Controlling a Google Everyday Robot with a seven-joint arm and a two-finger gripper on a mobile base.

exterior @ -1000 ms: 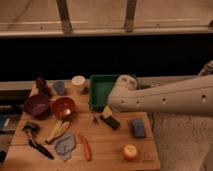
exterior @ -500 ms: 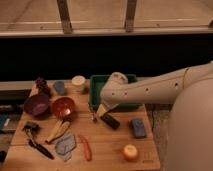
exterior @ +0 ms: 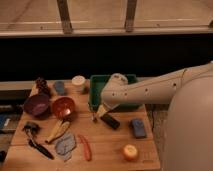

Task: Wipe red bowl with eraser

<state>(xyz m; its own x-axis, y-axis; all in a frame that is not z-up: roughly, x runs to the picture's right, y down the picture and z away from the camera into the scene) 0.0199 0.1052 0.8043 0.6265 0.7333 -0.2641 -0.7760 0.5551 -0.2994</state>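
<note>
A pale wooden table [exterior: 115, 142] stands below a dark window wall, crowded with small things. Low over its middle the gripper [exterior: 98, 115] points down and to the left, its fingers spread wide with nothing between them. The eraser [exterior: 110, 121], a small dark block lying at a slant, sits just beside the fingertips on their right, apparently not yet touched. Behind the wrist is the green tray [exterior: 94, 91]. Further left the red bowl [exterior: 63, 106] rests upright, close beside the purple bowl [exterior: 36, 104], and a banana [exterior: 58, 131] lies just in front of it. The step in hand looks like picking up the eraser. To do it well, shift the fingers right until they straddle the block across its narrow side, turn the wrist to match its slant, then descend and close squarely so a flat face is left free for wiping.
</note>
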